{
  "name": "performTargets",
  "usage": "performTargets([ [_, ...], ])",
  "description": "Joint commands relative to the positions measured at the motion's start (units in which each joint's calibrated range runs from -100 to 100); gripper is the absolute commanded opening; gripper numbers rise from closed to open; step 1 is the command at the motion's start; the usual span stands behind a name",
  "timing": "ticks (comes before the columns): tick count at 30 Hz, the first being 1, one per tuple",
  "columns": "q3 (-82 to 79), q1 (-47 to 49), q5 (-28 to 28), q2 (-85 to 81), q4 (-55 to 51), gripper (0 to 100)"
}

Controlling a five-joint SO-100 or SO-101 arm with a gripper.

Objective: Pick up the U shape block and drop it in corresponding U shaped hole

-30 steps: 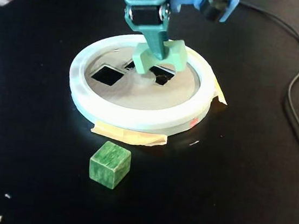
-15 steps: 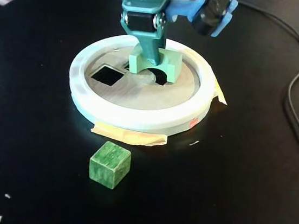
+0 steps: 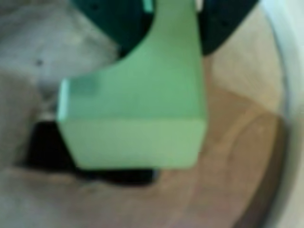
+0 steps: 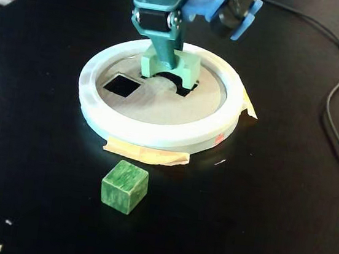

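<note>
Filling the middle of the wrist view, the U shape block is hanging in the gripper, whose dark green fingers are clamping its upper end at the top of the frame. Below it, the U shaped hole is showing dark toward the lower left. In the fixed view the block is sitting right over that cutout in the tan disc, upper centre. Judging by this, the block's outline needs lining up with the hole before release. Lower down, a green cube is resting on the black table.
</note>
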State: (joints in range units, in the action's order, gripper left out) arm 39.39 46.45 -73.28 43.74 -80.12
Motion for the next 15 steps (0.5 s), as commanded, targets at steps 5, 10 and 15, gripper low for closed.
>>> performTargets([
  [5,0.4,-0.3,-0.5,-0.9,0.9,2],
  [10,-0.2,-0.4,-0.5,-0.9,0.9,3],
  [15,-3.0,-0.5,-0.5,-1.6,0.9,40],
])
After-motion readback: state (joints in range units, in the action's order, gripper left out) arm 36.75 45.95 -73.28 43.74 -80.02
